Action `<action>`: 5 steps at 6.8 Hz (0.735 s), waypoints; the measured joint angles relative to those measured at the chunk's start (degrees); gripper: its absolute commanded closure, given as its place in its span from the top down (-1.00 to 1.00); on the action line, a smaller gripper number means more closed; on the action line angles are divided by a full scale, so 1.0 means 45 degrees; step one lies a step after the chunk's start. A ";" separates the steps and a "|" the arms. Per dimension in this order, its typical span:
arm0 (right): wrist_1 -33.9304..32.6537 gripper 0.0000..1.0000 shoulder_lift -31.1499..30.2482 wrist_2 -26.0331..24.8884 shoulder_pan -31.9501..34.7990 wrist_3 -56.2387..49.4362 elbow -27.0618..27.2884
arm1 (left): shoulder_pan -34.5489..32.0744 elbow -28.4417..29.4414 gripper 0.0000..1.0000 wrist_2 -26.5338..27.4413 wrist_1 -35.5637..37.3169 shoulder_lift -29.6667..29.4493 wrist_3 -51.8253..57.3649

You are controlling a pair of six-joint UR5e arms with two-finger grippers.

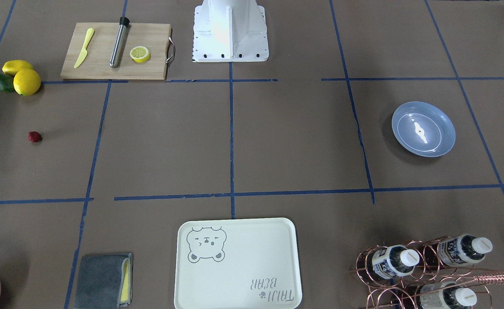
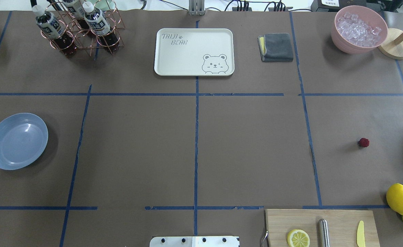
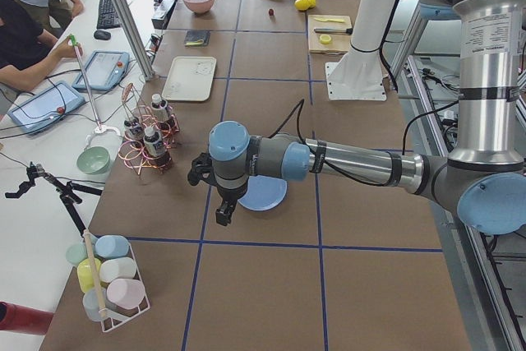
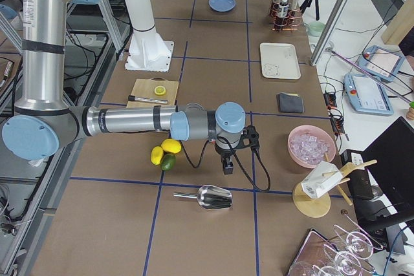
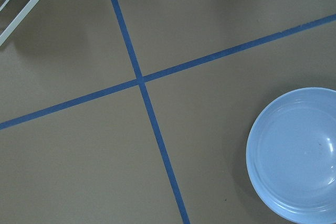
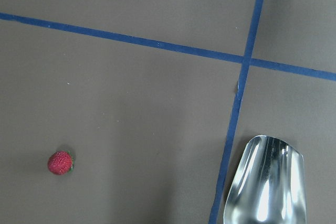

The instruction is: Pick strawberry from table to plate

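Observation:
The strawberry [image 2: 363, 142] is a tiny dark-red berry lying alone on the brown table [image 2: 249, 147], on the robot's right side. It also shows in the front view [image 1: 34, 137] and low left in the right wrist view [image 6: 60, 162]. The light-blue plate [image 2: 17, 141] rests empty far off on the robot's left side [image 1: 423, 128]; the left wrist view catches it at lower right [image 5: 294, 153]. My left gripper [image 3: 223, 213] hangs beside the plate and my right gripper [image 4: 228, 163] hangs near the lemons. Both appear only in side views, so I cannot tell whether either is open or shut.
A wooden cutting board [image 2: 321, 226] with a lemon half, knife and metal rod sits near the robot's base. Two lemons [image 2: 400, 198] and an avocado lie beside it. A bear tray [image 2: 194, 51], grey cloth [image 2: 276, 47], bottle rack [image 2: 79, 29], ice bowl [image 2: 358, 29] and metal scoop [image 6: 268, 182] stand around.

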 measured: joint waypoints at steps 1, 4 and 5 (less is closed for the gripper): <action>0.0004 1.00 -0.0015 0.0022 -0.0001 0.0009 -0.0002 | 0.0022 0.0111 1.00 -0.0144 -0.0037 -0.0014 -0.0060; 0.0006 1.00 -0.0025 0.0016 -0.0001 0.0014 -0.0042 | 0.0073 0.0561 1.00 -0.0491 -0.0426 0.0111 -0.0104; 0.0006 1.00 -0.0031 0.0008 -0.0001 0.0015 -0.0051 | 0.0139 0.0796 1.00 -0.0582 -0.0875 0.0133 -0.0118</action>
